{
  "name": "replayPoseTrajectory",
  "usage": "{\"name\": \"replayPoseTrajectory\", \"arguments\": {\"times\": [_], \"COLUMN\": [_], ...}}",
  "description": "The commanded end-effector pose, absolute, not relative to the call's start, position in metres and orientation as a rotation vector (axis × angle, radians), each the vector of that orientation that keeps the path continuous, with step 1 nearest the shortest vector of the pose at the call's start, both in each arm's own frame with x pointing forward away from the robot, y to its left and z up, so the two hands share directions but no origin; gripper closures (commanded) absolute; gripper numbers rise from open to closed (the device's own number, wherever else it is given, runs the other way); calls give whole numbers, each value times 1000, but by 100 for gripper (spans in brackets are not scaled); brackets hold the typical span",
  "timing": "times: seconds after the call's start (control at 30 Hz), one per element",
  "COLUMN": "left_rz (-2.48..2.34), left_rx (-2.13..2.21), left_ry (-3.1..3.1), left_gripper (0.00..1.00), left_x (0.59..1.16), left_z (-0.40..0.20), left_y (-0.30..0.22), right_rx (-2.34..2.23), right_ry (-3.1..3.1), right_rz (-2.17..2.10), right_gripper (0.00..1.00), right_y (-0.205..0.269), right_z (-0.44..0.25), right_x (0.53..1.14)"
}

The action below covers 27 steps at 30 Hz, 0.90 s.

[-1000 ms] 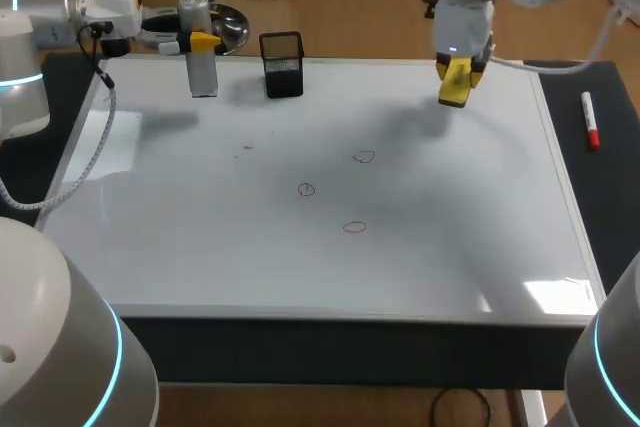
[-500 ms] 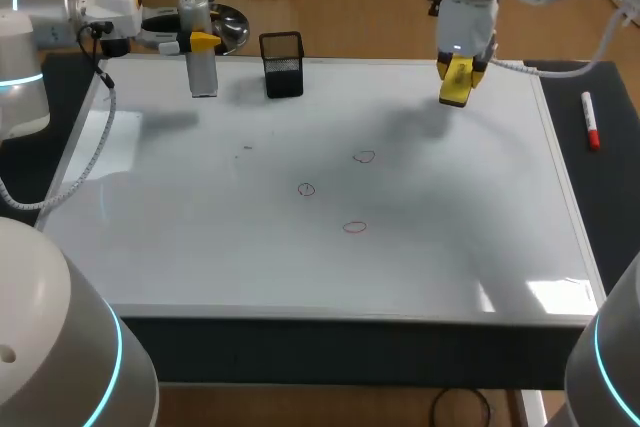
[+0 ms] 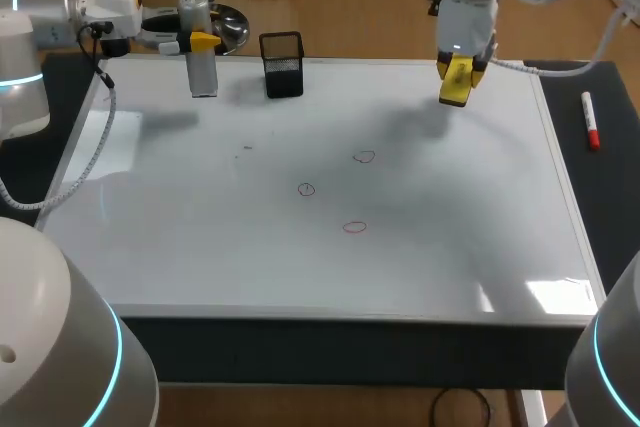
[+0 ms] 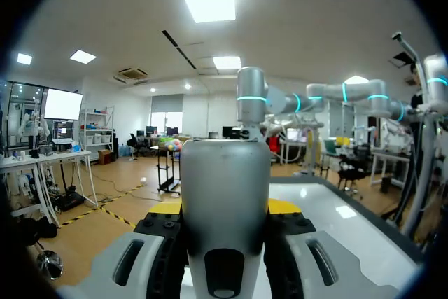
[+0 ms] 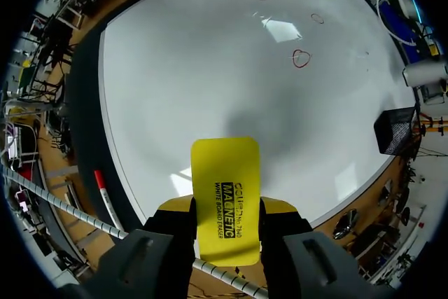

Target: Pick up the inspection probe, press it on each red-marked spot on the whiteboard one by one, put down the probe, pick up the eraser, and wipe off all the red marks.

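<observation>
Three thin red rings [image 3: 355, 227] dot the glossy, flat whiteboard [image 3: 200, 247].

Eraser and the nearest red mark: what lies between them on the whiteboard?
Nothing: between the eraser and the nearest red mark there is only bare whiteboard, as the head view shows.

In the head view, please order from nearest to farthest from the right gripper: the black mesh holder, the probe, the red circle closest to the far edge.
1. Red circle, on the whiteboard, toward the middle from the right gripper holding the eraser.
2. Black mesh holder, at the far edge.
3. Probe, far left, in the left gripper's jaws.
</observation>
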State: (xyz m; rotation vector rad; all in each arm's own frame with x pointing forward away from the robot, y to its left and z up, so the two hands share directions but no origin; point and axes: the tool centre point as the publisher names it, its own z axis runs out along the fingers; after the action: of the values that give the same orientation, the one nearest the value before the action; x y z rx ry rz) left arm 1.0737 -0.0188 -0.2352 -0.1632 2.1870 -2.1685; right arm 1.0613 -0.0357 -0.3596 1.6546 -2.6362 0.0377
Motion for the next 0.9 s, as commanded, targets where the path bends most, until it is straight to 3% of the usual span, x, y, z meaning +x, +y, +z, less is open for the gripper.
{"name": "replayPoseTrajectory", "arguments": {"times": [0.03,0.33,0.9], "left_rz": [-2168,-2209,-2415], "left_rx": [-162,-41,303], "left_ry": [2186,2212,2279], "left_gripper": [100,100,100], "left_x": [1074,1048,946], "left_z": [-234,-228,-222], "left_y": [-19,-49,-161], "right_rx": [1657,1657,1657], "right_ry": [-2633,-2633,-2633], "right_rz": [42,42,42], "right_gripper": [100,100,100], "right_y": [-36,-36,-36], "right_z": [-358,-358,-358], "right_x": [1062,1062,1062]}}
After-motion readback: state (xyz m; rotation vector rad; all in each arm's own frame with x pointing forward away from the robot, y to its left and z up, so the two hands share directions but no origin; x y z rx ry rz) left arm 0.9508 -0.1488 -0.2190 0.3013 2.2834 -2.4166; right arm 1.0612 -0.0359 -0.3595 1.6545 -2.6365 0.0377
